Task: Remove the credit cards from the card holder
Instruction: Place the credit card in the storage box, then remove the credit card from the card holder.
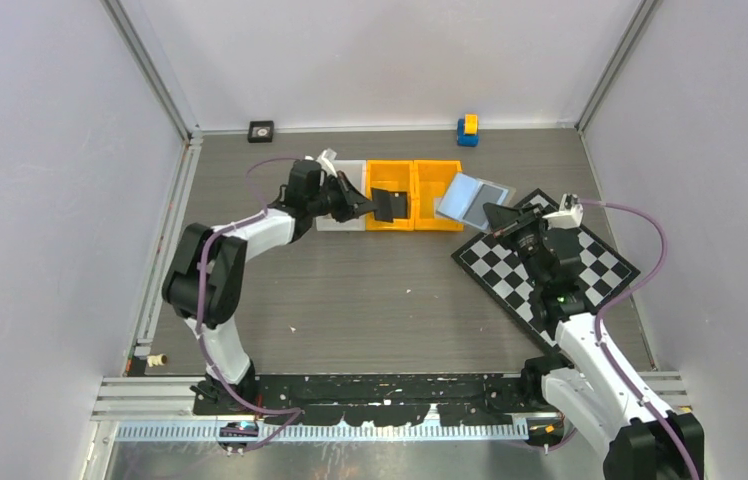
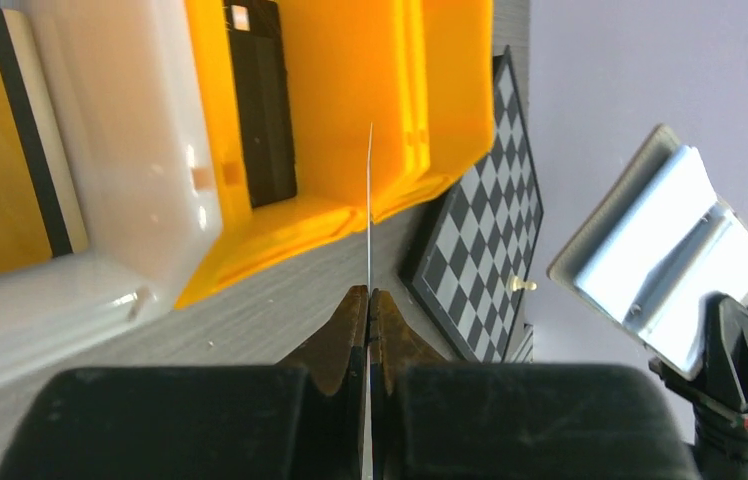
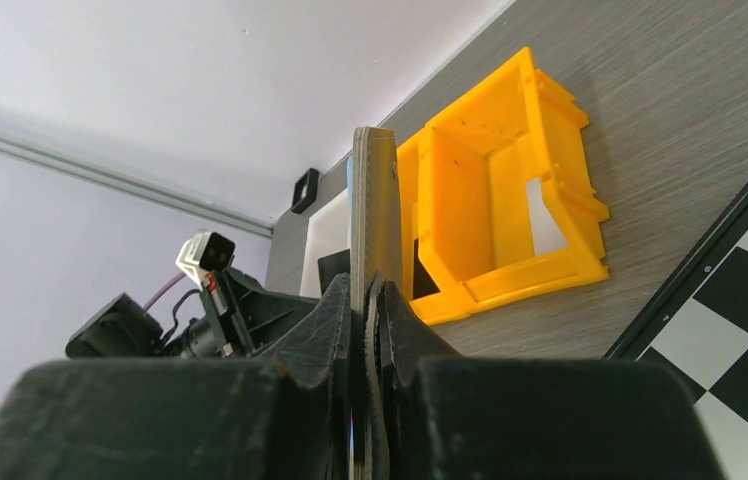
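Observation:
My left gripper (image 1: 368, 207) is shut on a thin black credit card (image 1: 390, 205) and holds it above the left orange bin (image 1: 390, 222). In the left wrist view the gripper (image 2: 369, 295) pinches that card (image 2: 369, 200), seen edge-on. Another black card (image 2: 260, 100) lies in that orange bin (image 2: 350, 90), and an orange card with a black stripe (image 2: 10, 150) lies in the white bin (image 2: 140, 150). My right gripper (image 1: 498, 212) is shut on the open grey card holder (image 1: 470, 195) and holds it in the air, pale inner pockets (image 2: 665, 250) showing. In the right wrist view the gripper (image 3: 362, 285) grips the holder (image 3: 372, 210) edge-on.
A second orange bin (image 1: 437, 195) stands right of the first; a pale card-like patch (image 3: 547, 220) shows inside it. A chessboard (image 1: 550, 265) lies under the right arm, with a small white pawn (image 2: 522, 285) on it. A blue and yellow block (image 1: 467, 130) and a small black square (image 1: 261, 130) sit by the back wall.

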`<state>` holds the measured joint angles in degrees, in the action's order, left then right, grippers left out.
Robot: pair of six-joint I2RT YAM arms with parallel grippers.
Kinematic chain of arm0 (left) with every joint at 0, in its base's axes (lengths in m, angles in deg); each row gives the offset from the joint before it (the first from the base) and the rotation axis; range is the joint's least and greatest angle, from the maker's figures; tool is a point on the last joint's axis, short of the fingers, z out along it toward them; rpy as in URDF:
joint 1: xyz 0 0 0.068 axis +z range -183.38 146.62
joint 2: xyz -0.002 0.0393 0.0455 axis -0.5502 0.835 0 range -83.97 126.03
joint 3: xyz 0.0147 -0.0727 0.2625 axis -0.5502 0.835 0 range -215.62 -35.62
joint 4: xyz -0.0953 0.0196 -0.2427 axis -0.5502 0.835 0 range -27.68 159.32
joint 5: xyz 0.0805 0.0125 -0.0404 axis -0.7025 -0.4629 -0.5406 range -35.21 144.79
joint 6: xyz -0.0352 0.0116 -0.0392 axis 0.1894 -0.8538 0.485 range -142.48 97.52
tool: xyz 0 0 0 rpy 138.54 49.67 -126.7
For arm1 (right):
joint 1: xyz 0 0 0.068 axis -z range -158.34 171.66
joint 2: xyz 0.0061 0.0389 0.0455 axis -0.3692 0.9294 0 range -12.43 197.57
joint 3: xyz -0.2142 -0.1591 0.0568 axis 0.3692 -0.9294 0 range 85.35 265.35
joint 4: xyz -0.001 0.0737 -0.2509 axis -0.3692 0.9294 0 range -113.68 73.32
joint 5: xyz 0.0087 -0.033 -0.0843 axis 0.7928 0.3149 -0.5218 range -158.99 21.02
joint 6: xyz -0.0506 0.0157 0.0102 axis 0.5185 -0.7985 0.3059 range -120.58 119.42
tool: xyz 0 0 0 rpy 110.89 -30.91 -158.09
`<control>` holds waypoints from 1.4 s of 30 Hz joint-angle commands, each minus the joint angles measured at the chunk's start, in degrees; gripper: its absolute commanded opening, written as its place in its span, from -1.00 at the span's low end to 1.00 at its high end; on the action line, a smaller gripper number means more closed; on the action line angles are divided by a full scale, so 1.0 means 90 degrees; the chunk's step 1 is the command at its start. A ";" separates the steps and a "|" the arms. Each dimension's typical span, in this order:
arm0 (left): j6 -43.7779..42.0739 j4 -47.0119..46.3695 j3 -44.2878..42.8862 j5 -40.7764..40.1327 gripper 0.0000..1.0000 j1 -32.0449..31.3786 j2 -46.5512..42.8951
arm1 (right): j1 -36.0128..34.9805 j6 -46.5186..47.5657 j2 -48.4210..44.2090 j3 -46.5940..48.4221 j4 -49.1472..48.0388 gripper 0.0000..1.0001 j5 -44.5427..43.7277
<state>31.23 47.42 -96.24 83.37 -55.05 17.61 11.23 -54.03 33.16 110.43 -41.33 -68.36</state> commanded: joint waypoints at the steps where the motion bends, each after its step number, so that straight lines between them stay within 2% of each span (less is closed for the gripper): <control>1: -0.0263 0.0668 -0.0874 -0.0026 -1.00 -0.0047 0.0470 | -0.0015 0.0061 0.0053 0.0032 -0.0240 -0.99 -0.0165; 8: -0.0985 0.1895 -0.2261 -0.0184 -1.00 -0.0131 0.1310 | -0.0016 0.0069 -0.0041 0.0013 -0.0073 -0.99 -0.0302; 13: -0.1217 0.2171 -0.2750 -0.0328 -0.97 -0.0131 0.1714 | -0.0010 0.0051 -0.0093 -0.0062 -0.0162 -0.99 -0.0362; 17: -0.1431 0.2193 -0.2985 0.0119 -0.44 -0.0131 0.1767 | -0.0010 0.0034 0.0156 -0.0013 -0.0315 -0.99 -0.0161; 19: -0.1449 0.2284 -0.2967 0.0158 -0.28 -0.0145 0.1496 | -0.0020 0.0031 0.0312 0.0011 -0.0404 -0.99 0.0121; 23: -0.1429 0.2412 -0.2668 0.0210 0.32 -0.0220 0.0695 | -0.0018 -0.0028 0.0690 0.0080 -0.0712 -0.99 0.0538; 26: -0.1400 0.2495 -0.2155 0.0078 0.69 -0.0283 -0.0036 | -0.0021 -0.0038 0.0957 0.0131 -0.1063 -0.99 0.0925; 29: -0.1390 0.2452 -0.1444 -0.0237 0.90 -0.0333 -0.0973 | -0.0015 -0.0110 0.1224 0.0123 -0.1607 -0.99 0.1386; 33: -0.1351 0.2360 -0.0181 -0.1004 0.99 -0.0391 -0.2276 | -0.0022 -0.0316 0.1622 0.0133 -0.2278 -0.99 0.1929; 35: -0.1366 0.2166 0.0554 -0.1500 0.99 -0.0395 -0.2999 | -0.0032 -0.0613 0.1996 0.0182 -0.2908 -0.98 0.2497; 37: -0.1340 0.1750 0.1374 -0.1844 0.99 -0.0412 -0.3699 | -0.0094 -0.0881 0.2363 0.0231 -0.3562 -0.97 0.2874; 39: -0.0954 0.0668 0.2080 -0.2035 0.99 -0.0445 -0.4232 | -0.0222 -0.1091 0.2738 0.0289 -0.4133 -0.94 0.3136; 42: -0.0528 -0.1208 0.2781 -0.1511 1.00 -0.0463 -0.4263 | -0.0444 -0.1325 0.3176 0.0386 -0.4907 -0.91 0.3447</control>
<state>22.05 58.26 -76.37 69.73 -58.86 -20.49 9.28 -61.44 58.97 110.58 -69.43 -44.60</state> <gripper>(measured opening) 0.996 0.133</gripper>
